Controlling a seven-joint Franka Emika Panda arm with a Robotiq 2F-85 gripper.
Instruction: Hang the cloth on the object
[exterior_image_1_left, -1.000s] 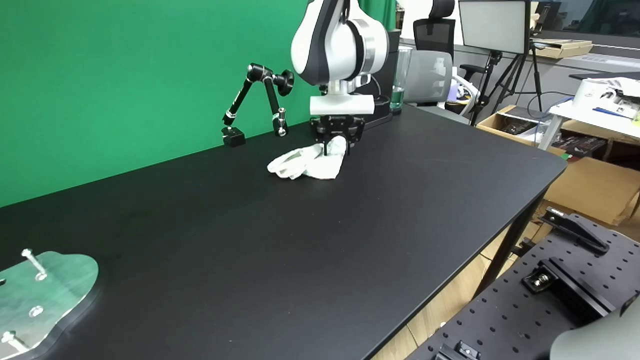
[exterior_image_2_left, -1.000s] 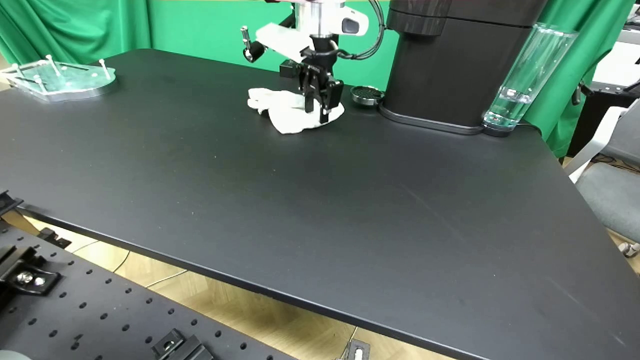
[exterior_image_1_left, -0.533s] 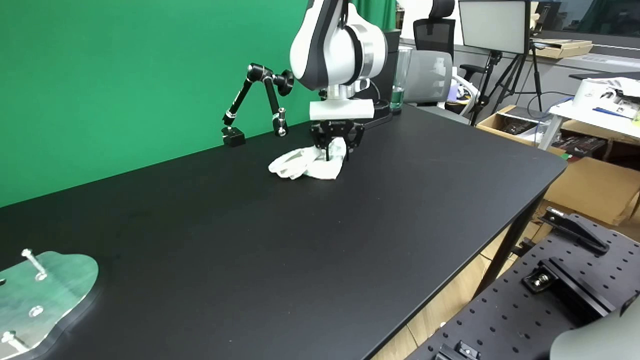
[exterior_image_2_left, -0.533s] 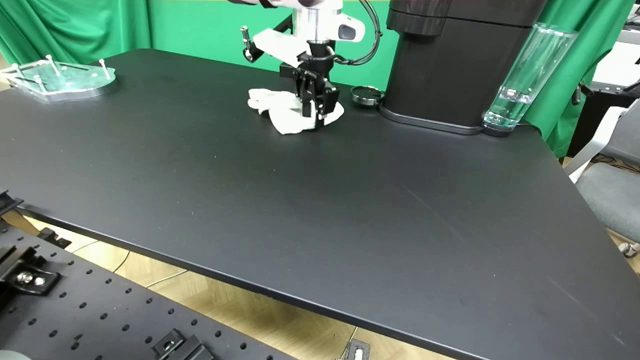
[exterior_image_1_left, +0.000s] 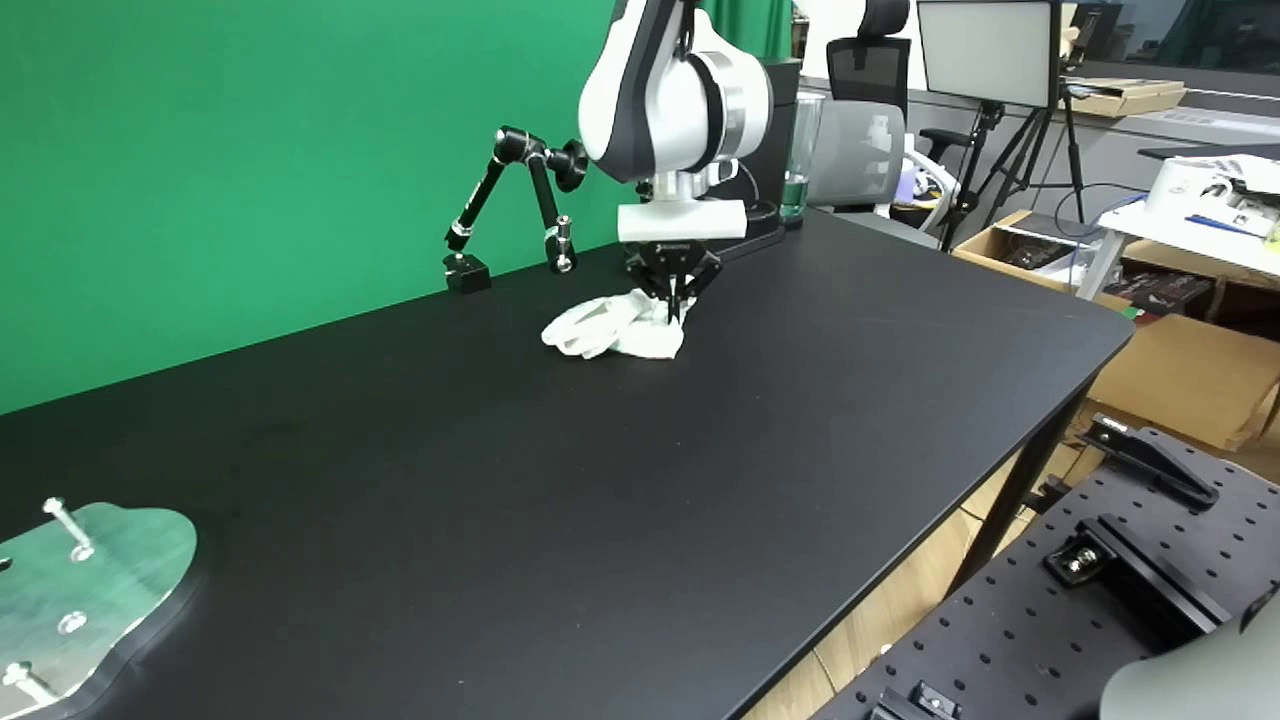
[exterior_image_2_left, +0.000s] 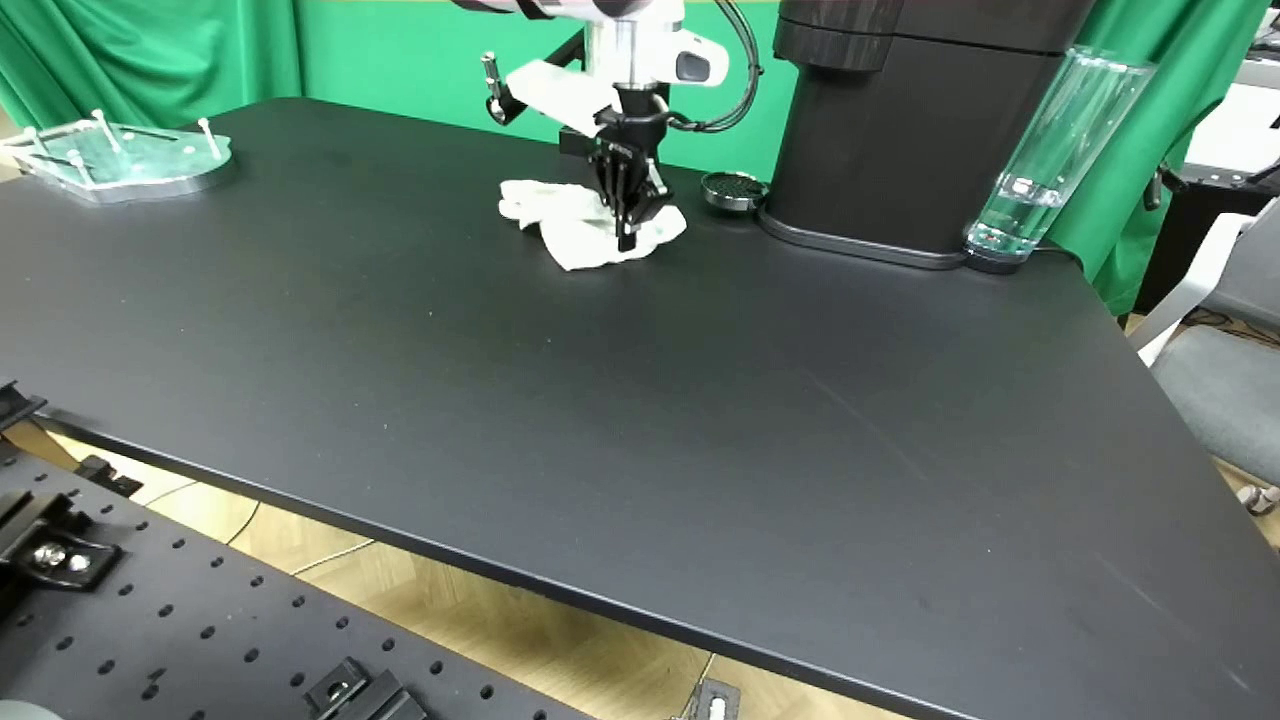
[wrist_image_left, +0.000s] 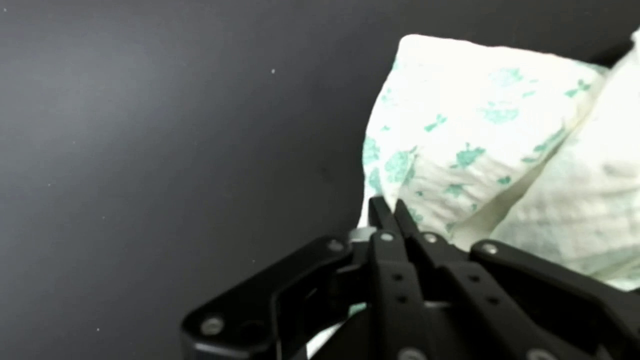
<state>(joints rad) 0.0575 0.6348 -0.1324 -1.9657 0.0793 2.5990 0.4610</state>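
Note:
The cloth (wrist_image_left: 475, 115), white with a green print, lies crumpled on the dark table in both exterior views. My gripper (wrist_image_left: 390, 212) points down at one side of it, its fingertips pinched together with a thin fold of the cloth running in between. In an exterior view the gripper (exterior_image_1_left: 674, 312) meets the right part of the cloth (exterior_image_1_left: 600, 325); most of the cloth still rests on the table. Behind it stands a black jointed arm (exterior_image_1_left: 517, 146) on a small block base, possibly the object; I cannot tell for certain.
A tall black appliance (exterior_image_2_left: 900, 150) with a clear water tank (exterior_image_2_left: 1055, 160) stands beside the gripper. A small round metal dish (exterior_image_2_left: 733, 188) sits close by. At the table's far end lies a clear greenish plate (exterior_image_2_left: 150, 165) with upright pegs.
The fingers stood apart around a raised part of the cloth; within the last half second they have come together on it. The gripper lowered slightly before that, and the cloth shifted a little.

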